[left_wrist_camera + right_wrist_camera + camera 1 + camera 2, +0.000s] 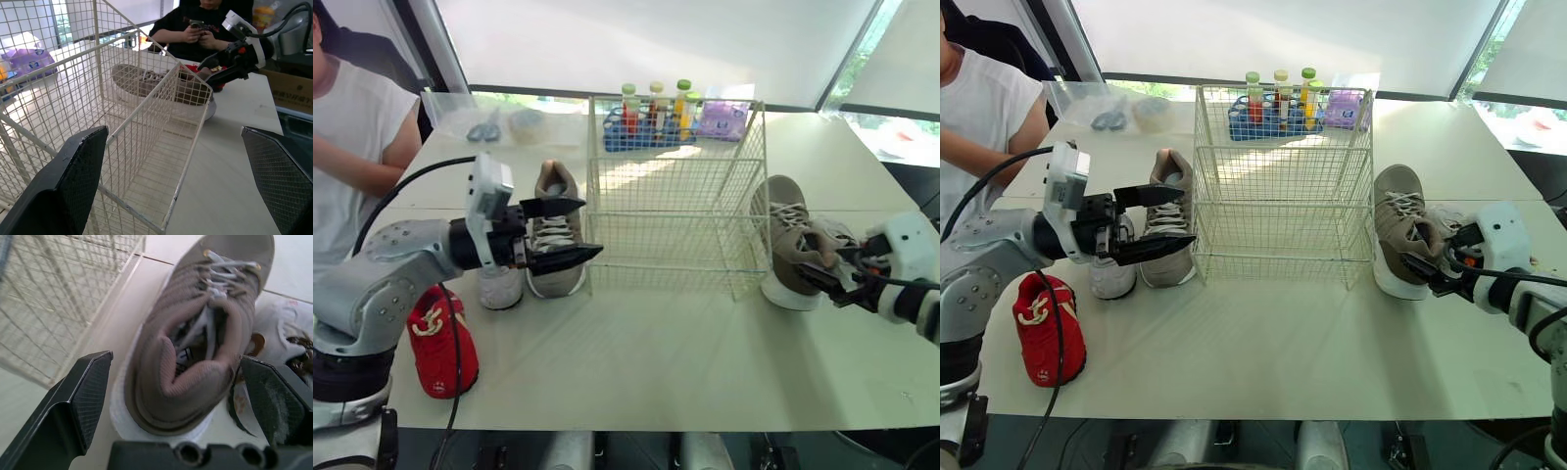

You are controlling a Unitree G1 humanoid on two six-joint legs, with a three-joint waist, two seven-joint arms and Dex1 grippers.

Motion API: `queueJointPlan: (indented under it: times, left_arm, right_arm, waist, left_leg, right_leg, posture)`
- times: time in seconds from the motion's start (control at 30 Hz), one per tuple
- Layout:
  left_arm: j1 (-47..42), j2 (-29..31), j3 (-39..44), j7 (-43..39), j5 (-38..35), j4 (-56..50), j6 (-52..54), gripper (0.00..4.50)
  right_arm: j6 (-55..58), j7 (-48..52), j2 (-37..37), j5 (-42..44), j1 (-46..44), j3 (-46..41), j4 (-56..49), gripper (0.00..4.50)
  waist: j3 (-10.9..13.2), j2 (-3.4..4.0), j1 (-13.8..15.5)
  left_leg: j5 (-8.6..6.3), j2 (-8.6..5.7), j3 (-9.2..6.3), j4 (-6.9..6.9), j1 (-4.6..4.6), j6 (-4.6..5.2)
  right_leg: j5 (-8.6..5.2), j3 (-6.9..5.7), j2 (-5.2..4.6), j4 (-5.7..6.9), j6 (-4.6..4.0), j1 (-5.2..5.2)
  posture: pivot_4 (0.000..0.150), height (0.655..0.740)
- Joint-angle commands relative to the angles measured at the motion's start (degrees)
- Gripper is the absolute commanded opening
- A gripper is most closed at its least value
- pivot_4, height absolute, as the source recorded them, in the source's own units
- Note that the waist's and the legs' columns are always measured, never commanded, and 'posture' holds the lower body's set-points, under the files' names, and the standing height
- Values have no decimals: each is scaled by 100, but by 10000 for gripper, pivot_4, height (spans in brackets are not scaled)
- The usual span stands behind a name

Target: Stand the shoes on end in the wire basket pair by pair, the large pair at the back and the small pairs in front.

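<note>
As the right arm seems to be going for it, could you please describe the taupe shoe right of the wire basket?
The taupe shoe has a knit-looking upper, pale laces and a thick white sole. It rests on its sole on the table, toe away from the robot, close beside the wire basket but apart. A small white shoe lies at its other side. The right gripper, jaws open, straddles its heel.

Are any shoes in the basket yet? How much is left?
None yet: the wire basket is empty. The right gripper has its jaws open around the heel of one big tan shoe; the left gripper hovers open by the other tan shoe. Those, the red shoe and small white shoe all wait on the table.
</note>
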Motion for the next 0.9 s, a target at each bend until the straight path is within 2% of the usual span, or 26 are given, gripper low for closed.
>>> queueJointPlan:
  times: [0.03,0.23,0.27,0.33,0.5,0.57,0.63,0.77,0.9]
  left_arm:
    - [-110,-9,45,-31,30,-57,-98,45000]
    - [-86,-15,56,-46,97,-53,-130,45000]
    - [-76,-15,60,-51,114,-58,-138,45000]
    - [-69,-18,68,-54,138,-63,-150,45000]
    - [-47,-9,91,-61,182,-68,-181,45000]
    - [-45,-7,92,-63,195,-63,-201,45000]
    - [-68,-18,82,-59,204,-58,-205,45000]
    - [-122,-31,56,-76,227,-27,-212,45000]
    - [-204,-38,25,-111,244,28,-212,45000]
  right_arm:
    - [-41,-329,236,-20,-76,112,-216,44498]
    - [-239,-738,589,-145,-126,312,-18,44498]
    - [-275,-780,638,-162,-137,342,36,42318]
    - [-317,-795,705,-134,-152,369,95,37583]
    - [-366,-770,726,-61,-94,411,69,14610]
    - [-375,-789,728,-59,-103,388,83,7321]
    - [-373,-780,715,-35,-103,367,81,2230]
    - [-377,-792,650,26,-277,197,56,2069]
    - [-199,-930,428,181,-1028,-224,192,2069]
  waist:
    - [0,0,-3]
    - [0,0,-4]
    - [0,0,-1]
    - [0,0,-4]
    - [-1,-1,-1]
    - [-1,-1,0]
    - [-1,-1,-1]
    - [-1,-1,-1]
    - [3,5,-5]
  left_leg:
    - [0,0,1,-1,0,0]
    - [6,1,2,2,0,10]
    - [6,1,2,2,0,10]
    - [6,1,2,1,0,10]
    - [6,1,2,1,1,9]
    - [5,1,2,0,1,9]
    - [6,1,2,-1,0,10]
    - [6,1,2,-2,0,11]
    - [7,1,4,0,-4,12]
  right_leg:
    - [0,0,0,1,0,-2]
    - [0,0,1,3,0,-3]
    - [0,0,1,3,0,-2]
    - [0,0,1,3,0,-3]
    - [0,0,2,3,1,-3]
    - [0,0,2,3,0,-3]
    - [0,0,2,2,0,-5]
    - [0,0,2,2,1,-5]
    - [0,1,1,5,1,-10]
  posture:
    - [1500,7400]
    - [1500,7400]
    - [1500,7400]
    - [1500,7400]
    - [1500,7400]
    - [1500,7400]
    - [1500,7400]
    - [1500,7400]
    - [1500,7400]
